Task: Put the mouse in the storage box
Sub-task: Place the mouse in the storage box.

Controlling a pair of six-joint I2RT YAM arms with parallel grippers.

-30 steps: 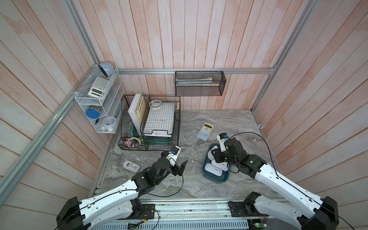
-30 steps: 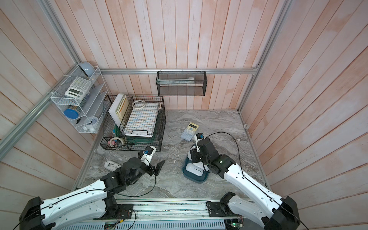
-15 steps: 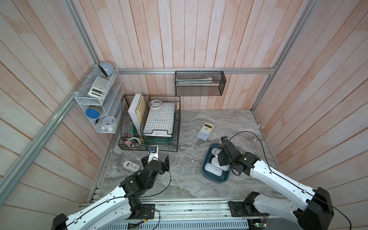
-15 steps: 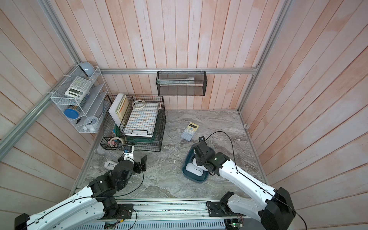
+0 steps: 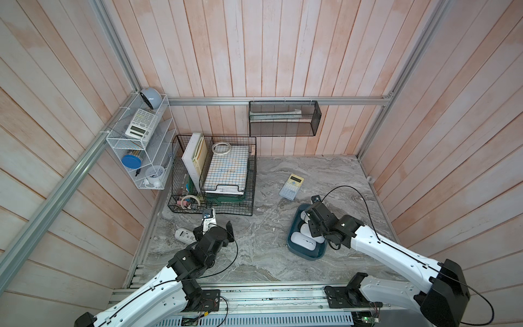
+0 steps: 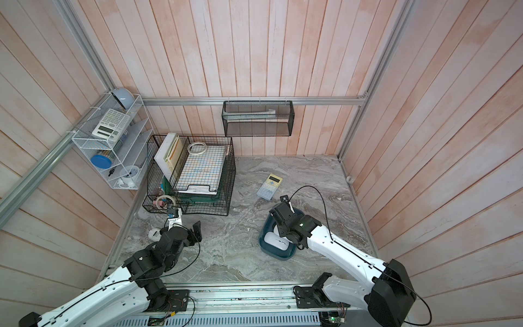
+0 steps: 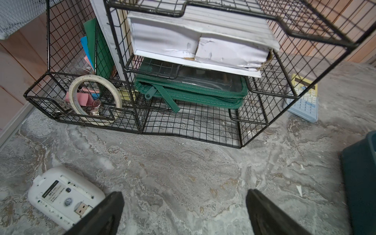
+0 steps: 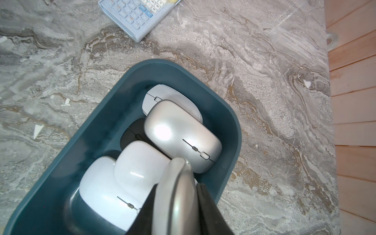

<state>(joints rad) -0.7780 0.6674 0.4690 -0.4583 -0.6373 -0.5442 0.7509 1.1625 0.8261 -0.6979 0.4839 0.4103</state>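
Right gripper (image 8: 176,195) pinches a silver mouse (image 8: 179,168) edgewise, perhaps touching the heap (image 8: 140,162) in the storage box (image 8: 97,122); released, it could tumble out. Left gripper (image 7: 184,193) gapes empty near an overturned white mouse (image 7: 63,195).

White mice (image 5: 303,240) in storage box (image 5: 307,254)

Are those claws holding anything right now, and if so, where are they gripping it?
The right claw pinches a silver mouse across its thin body, over the storage box. The left claw is open and empty.
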